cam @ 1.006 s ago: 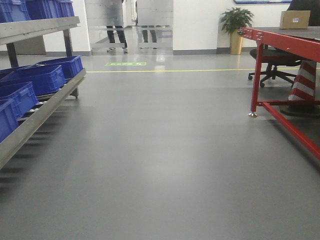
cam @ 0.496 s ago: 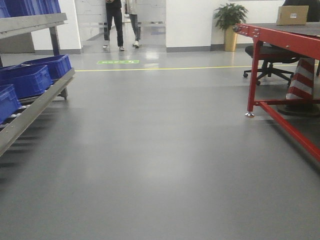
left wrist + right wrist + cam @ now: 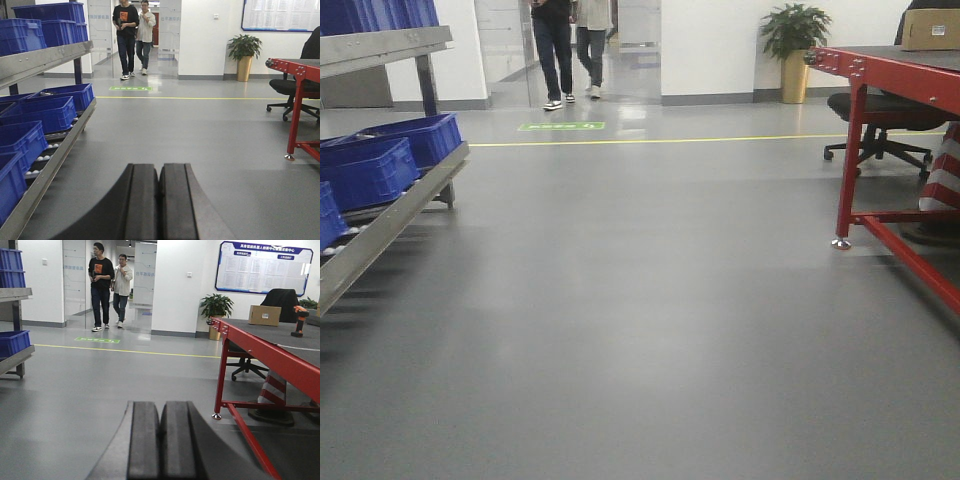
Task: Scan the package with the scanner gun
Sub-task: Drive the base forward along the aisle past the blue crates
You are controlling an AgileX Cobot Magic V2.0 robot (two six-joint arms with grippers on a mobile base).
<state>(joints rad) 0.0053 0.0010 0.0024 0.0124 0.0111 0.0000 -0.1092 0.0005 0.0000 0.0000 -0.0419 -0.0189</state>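
Note:
The package [image 3: 265, 315], a tan cardboard box with a small white label, stands at the far end of the red-framed table [image 3: 250, 347]; its corner shows in the front view as the package [image 3: 930, 30]. The scanner gun [image 3: 300, 320], orange and black, stands upright on the tabletop right of the box. My left gripper [image 3: 159, 167] is shut with nothing in it, held level well above the grey floor. My right gripper [image 3: 160, 405] is likewise shut and empty, well short of the table.
A metal rack [image 3: 45, 57] with blue bins [image 3: 40, 112] lines the left side. Two people [image 3: 134, 37] walk in the doorway ahead. A potted plant [image 3: 244, 55], a black office chair [image 3: 880, 125] and a striped cone [image 3: 272, 392] sit by the table.
The front view has swung: the table now sits further right, the rack has slid left, and the two people have come closer through the doorway.

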